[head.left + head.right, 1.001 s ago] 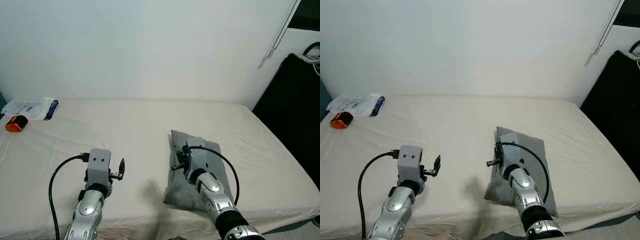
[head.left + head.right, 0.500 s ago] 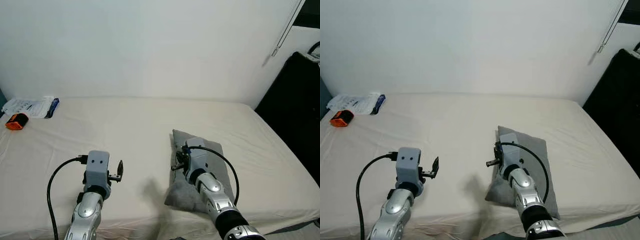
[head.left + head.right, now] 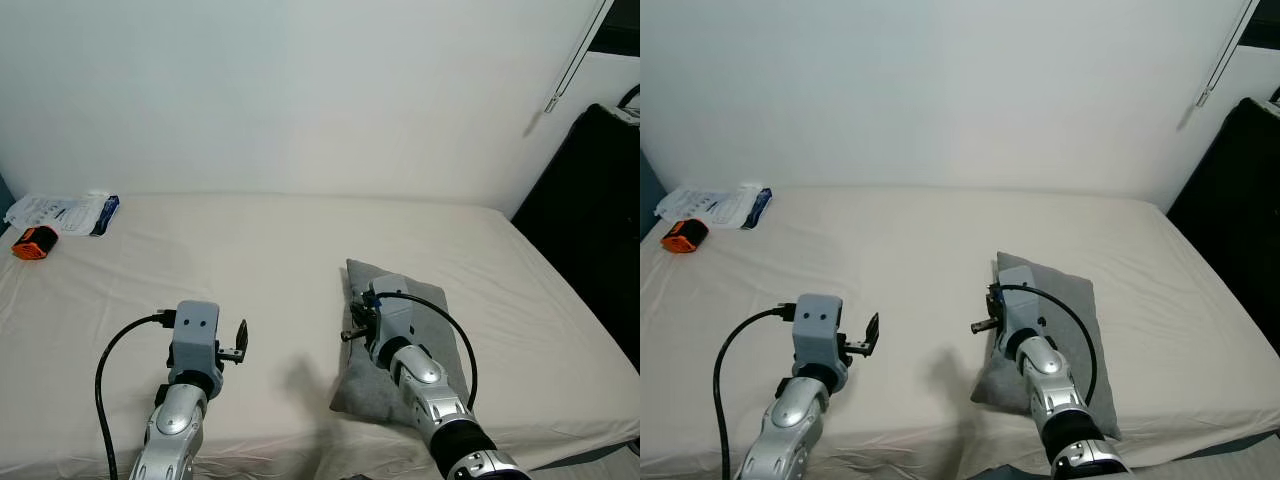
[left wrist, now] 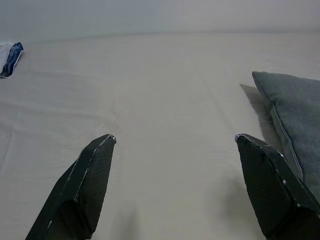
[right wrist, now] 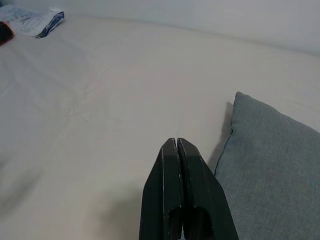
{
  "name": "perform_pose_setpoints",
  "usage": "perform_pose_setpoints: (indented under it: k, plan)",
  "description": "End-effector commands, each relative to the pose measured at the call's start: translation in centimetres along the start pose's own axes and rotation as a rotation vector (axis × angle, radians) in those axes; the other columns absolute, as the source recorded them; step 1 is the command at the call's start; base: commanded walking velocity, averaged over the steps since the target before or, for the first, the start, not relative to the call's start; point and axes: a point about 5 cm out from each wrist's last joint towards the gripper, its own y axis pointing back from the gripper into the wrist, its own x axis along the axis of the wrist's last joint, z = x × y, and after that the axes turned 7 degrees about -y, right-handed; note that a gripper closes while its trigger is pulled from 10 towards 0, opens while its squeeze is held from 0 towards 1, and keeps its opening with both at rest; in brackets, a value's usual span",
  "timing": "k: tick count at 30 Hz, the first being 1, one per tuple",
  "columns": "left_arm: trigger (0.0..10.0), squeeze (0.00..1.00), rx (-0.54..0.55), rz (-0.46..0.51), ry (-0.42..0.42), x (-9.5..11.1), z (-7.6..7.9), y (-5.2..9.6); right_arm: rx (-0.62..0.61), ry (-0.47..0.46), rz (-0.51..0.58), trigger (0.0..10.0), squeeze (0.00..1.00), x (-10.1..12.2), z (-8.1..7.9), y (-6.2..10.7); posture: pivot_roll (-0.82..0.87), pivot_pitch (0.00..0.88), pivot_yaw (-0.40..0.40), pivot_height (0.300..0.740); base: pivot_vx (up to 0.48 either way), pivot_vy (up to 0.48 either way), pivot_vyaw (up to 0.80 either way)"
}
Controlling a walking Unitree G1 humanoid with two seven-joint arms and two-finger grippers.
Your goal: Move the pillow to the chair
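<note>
A grey pillow (image 3: 442,306) lies on the cream bed sheet (image 3: 250,260), right of centre and near the front edge. My right gripper (image 5: 176,141) is shut with nothing between its fingers. It hovers well above the pillow's left edge (image 5: 270,165), pointing out over the sheet. My left gripper (image 4: 175,137) is open over bare sheet, well to the left of the pillow (image 4: 295,110). In the eye views its fingers (image 3: 241,338) point toward the wall, apart from the pillow.
A white and blue packet (image 3: 62,213) and a small orange and black object (image 3: 30,243) lie at the bed's far left. A dark piece of furniture (image 3: 590,230) stands beside the bed on the right. A white wall backs the bed.
The head view has drifted slightly. Both grippers and the pillow keep their places.
</note>
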Motion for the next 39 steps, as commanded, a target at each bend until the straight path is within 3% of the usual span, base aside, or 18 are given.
perform_pose_setpoints:
  k: [1, 21, 39]
  plan:
    - [10.0, 0.00, -0.011, 0.016, 0.005, 0.30, 0.41, -0.06, -0.004, -0.010, 0.012, 10.0, 0.00, 0.27, 0.17, -0.04, 0.05, 0.000, -0.117, 0.740, 0.000, 0.000, 0.00]
    - [10.0, 0.00, -0.021, 0.028, 0.036, 0.55, 0.30, -0.04, -0.003, -0.015, 0.011, 10.0, 0.00, 0.31, 0.06, -0.13, 0.05, 0.000, -0.115, 0.740, 0.000, 0.000, 0.00]
    - [10.0, 0.00, -0.025, 0.035, 0.038, 0.73, 0.20, -0.09, -0.003, -0.018, 0.011, 10.0, 0.00, 0.29, 0.00, -0.17, 0.06, 0.000, -0.112, 0.740, -0.365, 0.000, 0.00]
